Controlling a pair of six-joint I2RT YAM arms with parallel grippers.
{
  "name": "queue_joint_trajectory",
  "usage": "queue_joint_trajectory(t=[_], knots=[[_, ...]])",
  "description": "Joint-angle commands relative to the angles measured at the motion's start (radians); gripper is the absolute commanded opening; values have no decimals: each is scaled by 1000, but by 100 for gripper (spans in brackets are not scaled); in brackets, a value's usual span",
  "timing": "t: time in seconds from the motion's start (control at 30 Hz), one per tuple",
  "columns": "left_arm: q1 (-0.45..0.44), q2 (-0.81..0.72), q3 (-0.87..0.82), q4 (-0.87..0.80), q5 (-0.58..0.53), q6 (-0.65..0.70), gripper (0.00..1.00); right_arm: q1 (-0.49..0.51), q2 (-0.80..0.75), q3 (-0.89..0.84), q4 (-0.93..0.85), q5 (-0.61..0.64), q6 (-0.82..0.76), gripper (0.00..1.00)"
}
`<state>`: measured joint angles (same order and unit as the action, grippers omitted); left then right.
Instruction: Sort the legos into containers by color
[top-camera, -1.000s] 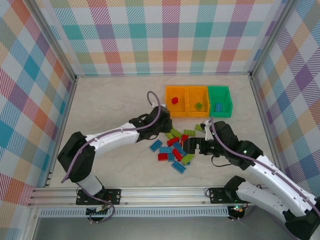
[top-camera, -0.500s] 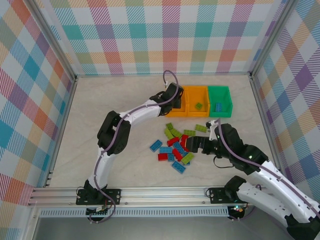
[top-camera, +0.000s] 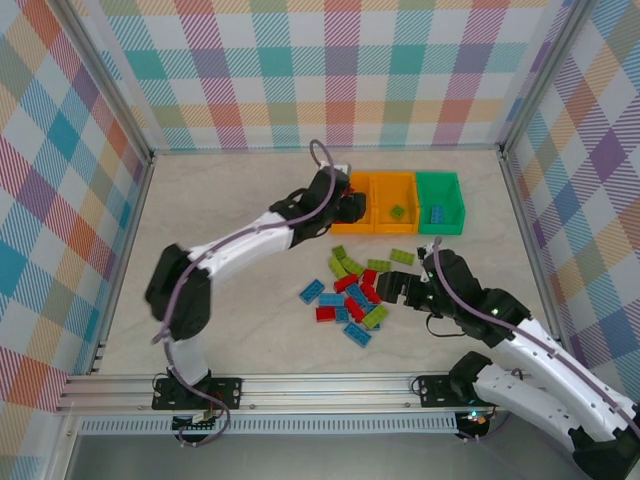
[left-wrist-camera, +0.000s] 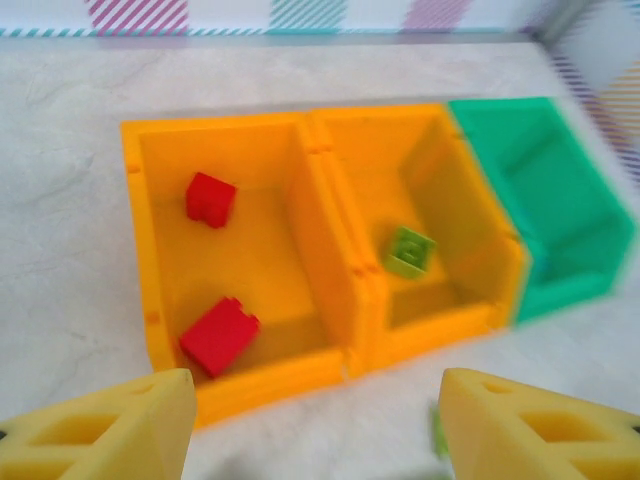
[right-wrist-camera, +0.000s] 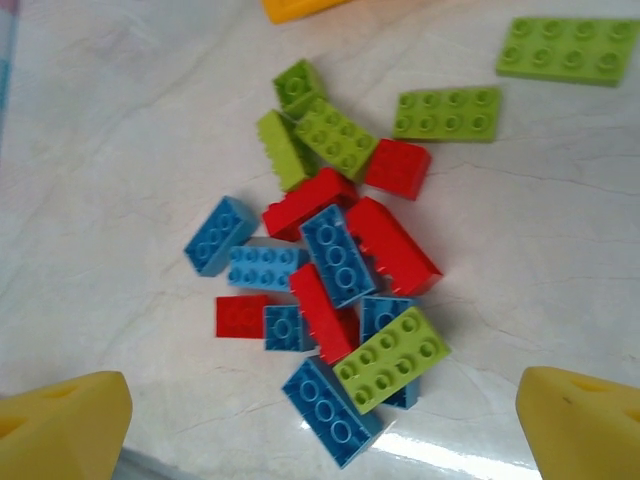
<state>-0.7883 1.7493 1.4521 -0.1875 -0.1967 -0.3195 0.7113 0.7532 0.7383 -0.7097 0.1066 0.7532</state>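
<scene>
Left gripper (left-wrist-camera: 315, 412) stands open and empty, orange bin (left-wrist-camera: 143, 250) just ahead. Right gripper (right-wrist-camera: 322, 405) gapes wide, empty, above the legos (right-wrist-camera: 340, 255).

Left pincer (top-camera: 347, 206) at orange bin (top-camera: 366, 222) (leftmost), legos (top-camera: 355, 297) piled nearby

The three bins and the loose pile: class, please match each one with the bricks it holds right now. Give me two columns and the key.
Column 1
1. left orange bin
2. middle orange bin
3. green bin
4. loose pile

Column 2
A. one lime green brick
B. red, blue and green mixed
C. two red bricks
D. one blue brick

Pairs: 1-C, 2-A, 3-D, 4-B
</scene>
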Motion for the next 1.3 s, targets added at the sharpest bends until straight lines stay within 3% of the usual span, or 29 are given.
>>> queue_joint_trajectory(t=[0.0, 0.17, 0.3, 0.43, 0.57, 0.73, 1.03, 1.27], knots=[[-104, -258, -163, 113, 35, 108, 66, 2, 95, 8, -58, 39, 53, 96], [-287, -563, -383, 48, -5, 364, 69, 1, 247, -22, -30, -29, 86, 95], [-385, -724, -465, -124, 63, 527, 79, -1, 299, -113, 113, -96, 127, 95], [-427, -798, -505, -305, 198, 643, 90, -20, 330, -221, 307, -195, 190, 91], [-477, -809, -509, -427, 173, 748, 95, -22, 373, -269, 427, -250, 228, 87], [-503, -795, -516, -437, 130, 785, 98, -22, 392, -297, 488, -259, 254, 81], [-524, -834, -490, -534, 125, 815, 100, -37, 349, -349, 545, -203, 291, 57], [-523, -952, -601, -398, 106, 869, 100, -73, 316, -340, 527, -191, 278, 39]])
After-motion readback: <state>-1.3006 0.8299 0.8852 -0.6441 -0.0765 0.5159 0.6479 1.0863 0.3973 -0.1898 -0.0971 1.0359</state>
